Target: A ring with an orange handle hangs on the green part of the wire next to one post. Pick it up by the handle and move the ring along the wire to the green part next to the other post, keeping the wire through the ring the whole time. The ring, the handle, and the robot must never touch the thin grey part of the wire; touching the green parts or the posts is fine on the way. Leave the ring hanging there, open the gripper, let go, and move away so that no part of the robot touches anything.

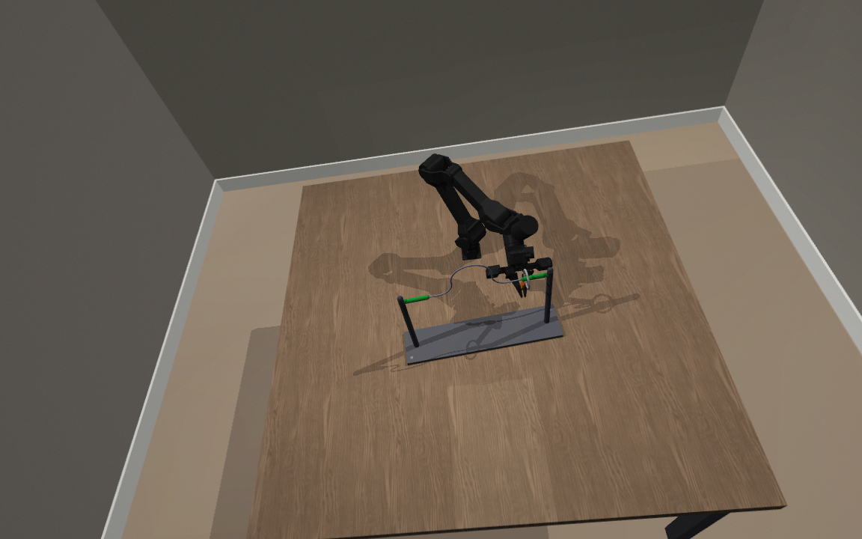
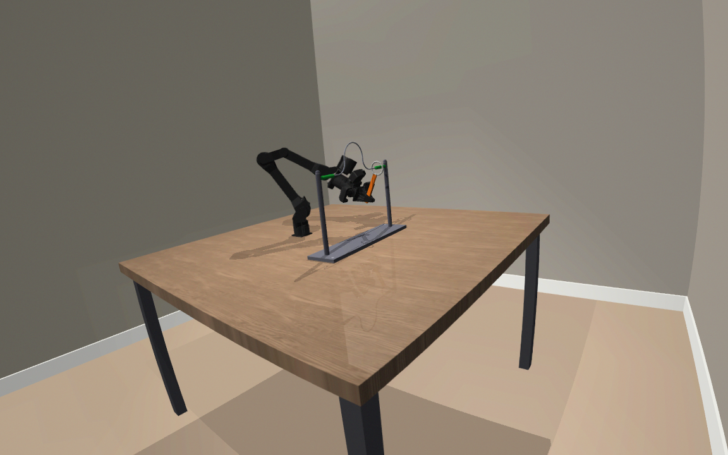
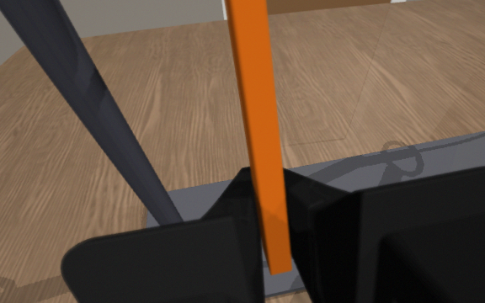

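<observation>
Two dark grey round posts [image 1: 548, 298] [image 1: 408, 325] [image 2: 387, 194] [image 2: 321, 215] [image 3: 99, 105]: they stand upright on one flat grey base plate [image 1: 527, 325] [image 2: 395, 227] [image 3: 200, 198], one at each end.
Desk: brown wooden desk [image 1: 387, 436] [image 2: 276, 277] [image 3: 175, 84], it carries the plate and the black jointed arm [image 1: 477, 194] [image 2: 282, 181].
Wire: thin grey curved wire [image 1: 471, 266] [image 2: 352, 143], between the posts, with a high bend in the exterior view.
Green parts: one thick green sleeve [image 1: 539, 275] [image 2: 378, 167] [image 1: 416, 299] [image 2: 327, 176] beside each post.
Ring: pale round ring [image 1: 527, 284] [image 2: 371, 167], around the green part at the right-hand post of the top view, near its inner end. If it touches the green, I cannot tell.
Handle: straight orange bar [image 1: 522, 284] [image 2: 371, 185] [image 3: 263, 126], tilted, going down from the ring.
Fingers: black gripper [image 1: 522, 293] [image 2: 369, 198] [image 3: 257, 174], its fingers are closed on the lower portion of the handle.
Handle end: in the wrist view, it comes out a little past the fingers.
Other green part: no ring on it, so the ring is not at both sleeves, only at one.
</observation>
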Available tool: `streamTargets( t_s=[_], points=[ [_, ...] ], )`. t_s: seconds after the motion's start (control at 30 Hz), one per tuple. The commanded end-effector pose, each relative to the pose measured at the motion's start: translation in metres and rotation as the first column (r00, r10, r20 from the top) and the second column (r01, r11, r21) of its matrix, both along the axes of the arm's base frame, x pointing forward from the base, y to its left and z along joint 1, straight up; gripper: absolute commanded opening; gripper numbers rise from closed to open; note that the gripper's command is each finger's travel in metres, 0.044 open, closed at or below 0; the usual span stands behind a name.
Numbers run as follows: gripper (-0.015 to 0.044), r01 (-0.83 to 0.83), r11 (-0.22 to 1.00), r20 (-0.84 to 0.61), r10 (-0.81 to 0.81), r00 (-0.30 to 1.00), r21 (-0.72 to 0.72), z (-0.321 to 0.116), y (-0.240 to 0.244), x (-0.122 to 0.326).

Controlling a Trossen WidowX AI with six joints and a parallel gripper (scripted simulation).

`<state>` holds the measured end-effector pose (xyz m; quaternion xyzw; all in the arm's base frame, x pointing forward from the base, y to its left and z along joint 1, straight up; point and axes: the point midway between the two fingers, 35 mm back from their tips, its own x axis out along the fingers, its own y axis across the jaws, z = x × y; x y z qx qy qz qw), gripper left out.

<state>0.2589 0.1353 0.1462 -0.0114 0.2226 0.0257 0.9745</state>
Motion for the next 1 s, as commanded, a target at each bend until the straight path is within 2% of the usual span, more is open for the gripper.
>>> streamTargets(
  t_s=[0.0,0.97],
  points=[
    [-0.0150,0.007,1.000,0.006,-0.007,1.000,0.007,0.002,0.004,0.001],
    [-0.0150,0.008,1.000,0.007,-0.008,1.000,0.007,-0.015,0.008,0.001]
  ],
)
